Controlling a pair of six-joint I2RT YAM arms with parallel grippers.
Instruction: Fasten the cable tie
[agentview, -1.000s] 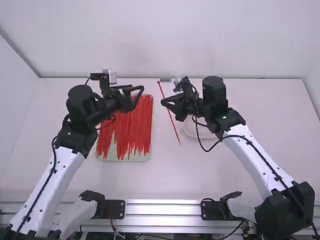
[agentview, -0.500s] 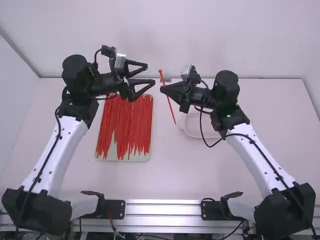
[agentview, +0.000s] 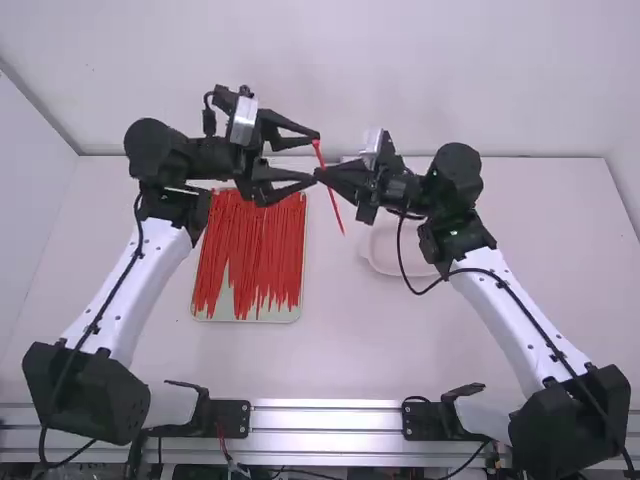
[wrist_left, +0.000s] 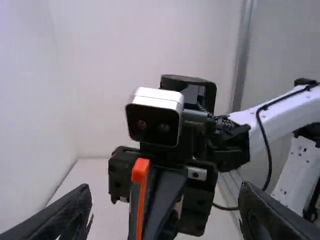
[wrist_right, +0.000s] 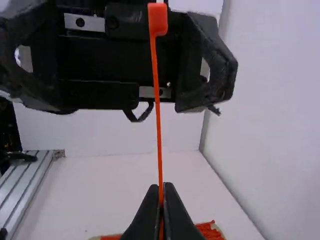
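- The left tool (agentview: 314, 155) has risen from high above the tray (agentview: 250, 316) at centre left and swung to the upper middle of the frame. Its fingers are spread wide either side of the top end of the cable tie (agentview: 337, 215).
- The right tool (agentview: 325, 178) has lifted and moved a little left with the tie. It is pinched tight on the strap, which hangs slanted in the upper middle, its blocky head uppermost and clear of the worktop (agentview: 350, 330).
- In the left wrist view the head (wrist_left: 140, 172) sits between that tool's wide fingers (wrist_left: 70, 215). I cannot tell whether anything touches it.
- Judgement: the two arms have met for a two-handed hold. The strap is straight and no loop is formed, so the fastening itself is not yet begun.
- Count: two arms and two tools.
- Count: one tie held aloft and one tray.
- Count: one heap of spare ties (agentview: 255, 250) on that tray, too many to number.
- Count: one pale dish (agentview: 380, 262) right of centre, partly under the right arm.
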